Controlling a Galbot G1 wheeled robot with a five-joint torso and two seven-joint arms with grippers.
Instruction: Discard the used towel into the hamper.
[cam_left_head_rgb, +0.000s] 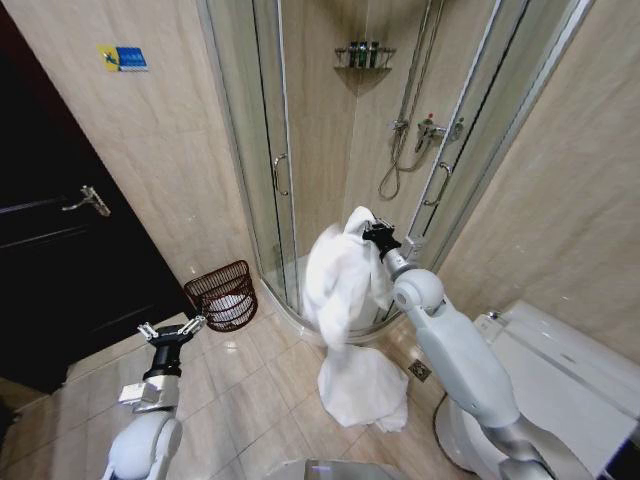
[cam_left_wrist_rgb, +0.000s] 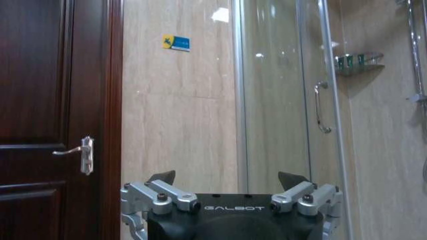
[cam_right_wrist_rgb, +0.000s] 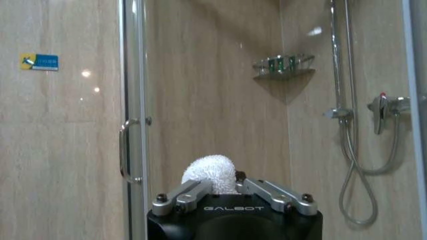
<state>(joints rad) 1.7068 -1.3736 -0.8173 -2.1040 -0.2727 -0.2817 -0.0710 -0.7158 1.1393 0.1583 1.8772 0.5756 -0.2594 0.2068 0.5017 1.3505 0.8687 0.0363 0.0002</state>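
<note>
Hanging limp from the right gripper (cam_left_head_rgb: 372, 233), pinched at one corner, the towel (cam_left_head_rgb: 345, 300) looks soft and bulky; the hamper (cam_left_head_rgb: 222, 294) sits at nine o'clock, near the spread, idle left gripper (cam_left_head_rgb: 172, 329).

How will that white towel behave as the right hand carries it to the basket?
Likely floppy: the towel hangs in long folds from the right hand, pinched at one spot. It may drag, since its lower end is bunched on the floor tiles. Probably bulky against the small basket, so it could drape over the rim.
</note>
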